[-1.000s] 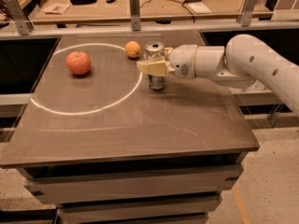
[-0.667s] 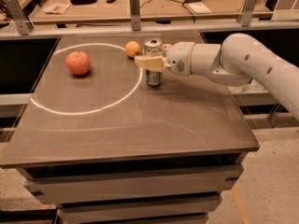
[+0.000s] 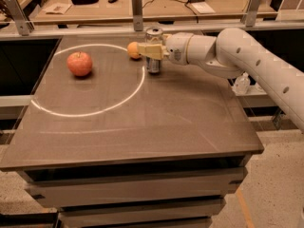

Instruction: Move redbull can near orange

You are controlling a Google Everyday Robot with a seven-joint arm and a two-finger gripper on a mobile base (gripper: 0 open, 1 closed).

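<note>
The redbull can [image 3: 153, 64] is a slim silver can, upright at the back middle of the table [image 3: 142, 127]. My gripper [image 3: 151, 51] reaches in from the right and is shut on the can's middle, its cream fingers [image 3: 148, 50] wrapped across the can. The can's base is at or just above the tabletop. The orange [image 3: 133, 50] is small and round, just left of the can and partly hidden behind the fingers; I cannot tell whether they touch.
A larger reddish apple [image 3: 79, 63] sits at the back left. A white ring [image 3: 95, 110] is marked on the tabletop. A cluttered bench [image 3: 142, 6] with upright posts stands behind. A clear bottle [image 3: 241, 83] stands beyond the right edge.
The gripper has carried the can left and toward the back of the table, closing the gap to the orange. The apple and orange have not moved.
</note>
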